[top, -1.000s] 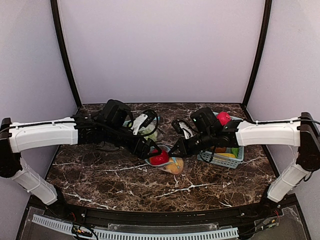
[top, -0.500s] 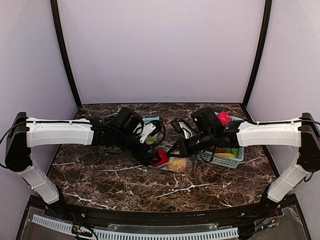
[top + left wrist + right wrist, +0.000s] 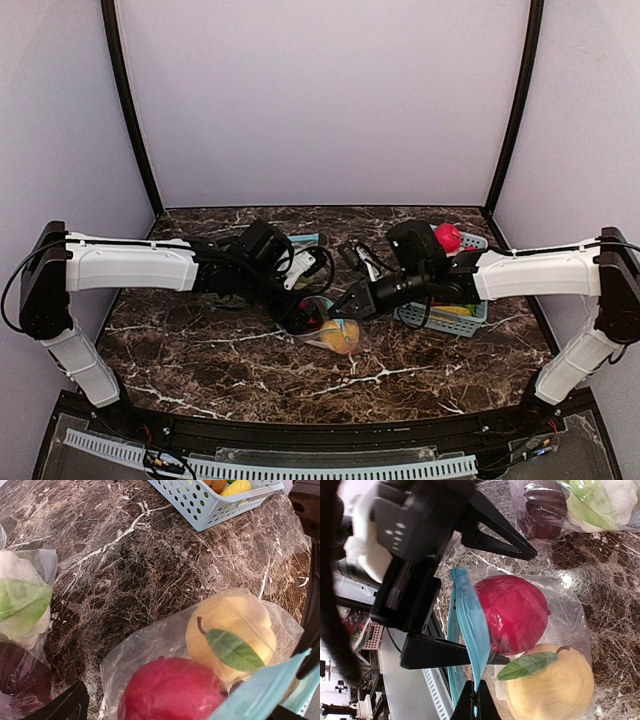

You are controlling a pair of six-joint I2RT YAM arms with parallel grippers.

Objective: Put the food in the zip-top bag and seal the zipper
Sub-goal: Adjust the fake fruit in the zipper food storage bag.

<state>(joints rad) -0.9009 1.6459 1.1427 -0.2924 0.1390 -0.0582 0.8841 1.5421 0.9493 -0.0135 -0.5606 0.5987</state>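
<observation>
Right pincer [image 3: 475, 700] clamped tight on the blue zipper strip [image 3: 470, 630] of the zip-top bag [image 3: 150, 645]. Left pincer [image 3: 303, 318] gapes wide, empty, at its mouth. Red apple [image 3: 170, 690] and yellow fruit [image 3: 230, 625] sit inside the bag, mid-surface. Basket [image 3: 210, 510] near the right edge.

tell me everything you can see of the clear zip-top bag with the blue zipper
The clear, crinkled plastic zip-top bag lies on the dark marble table, its light-blue zipper strip unsealed. Inside sit a glossy red apple and a yellow fruit with a green leaf. The right pincer is shut on the zipper strip; the open left pincer straddles the mouth.
</observation>
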